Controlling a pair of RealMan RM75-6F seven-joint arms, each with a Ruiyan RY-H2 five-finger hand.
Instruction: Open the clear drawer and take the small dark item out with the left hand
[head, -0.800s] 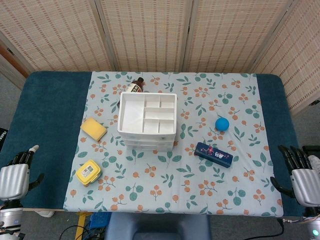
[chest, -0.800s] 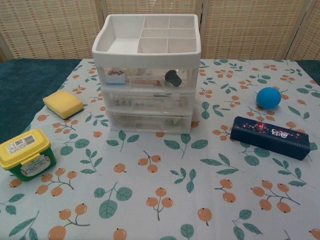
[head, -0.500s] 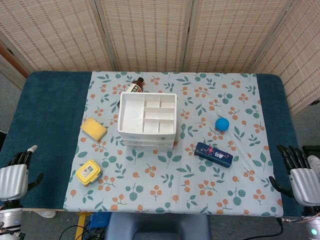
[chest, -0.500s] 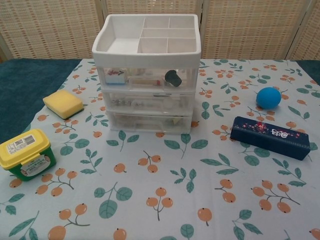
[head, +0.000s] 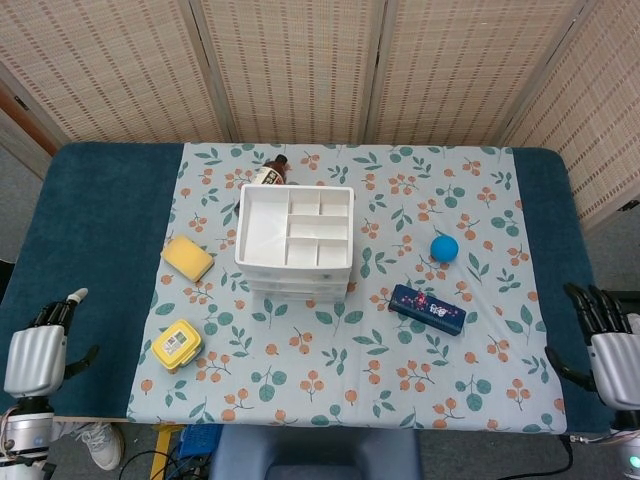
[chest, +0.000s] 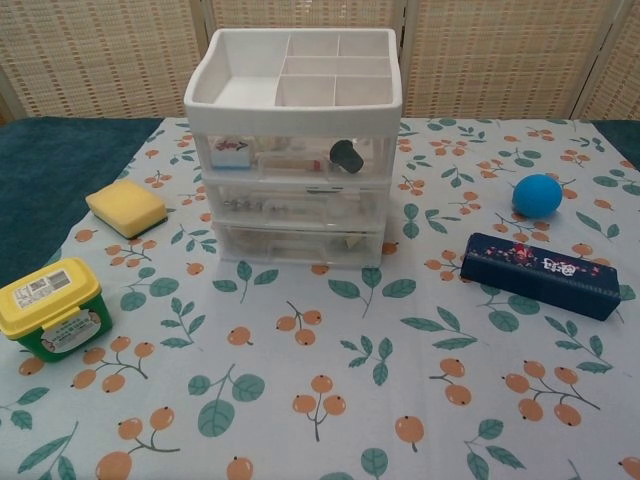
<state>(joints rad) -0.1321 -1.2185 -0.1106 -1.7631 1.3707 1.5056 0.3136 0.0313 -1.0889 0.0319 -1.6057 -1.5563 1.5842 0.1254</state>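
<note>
Nearest, at the table's near corners: left hand (head: 37, 358) and right hand (head: 612, 361), fingers spread, holding nothing. Farther, mid-cloth: clear drawer unit (chest: 293, 200), drawers closed. Inside the top drawer (chest: 293, 155), right of centre: small dark item (chest: 347, 155).

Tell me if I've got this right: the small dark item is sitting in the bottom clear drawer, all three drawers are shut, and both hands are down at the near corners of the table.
Not quite. The chest view shows the small dark item in the top drawer of the drawer unit, not the bottom one. The rest holds: all three drawers are shut, and the head view shows the left hand and right hand at the near corners of the table.
</note>
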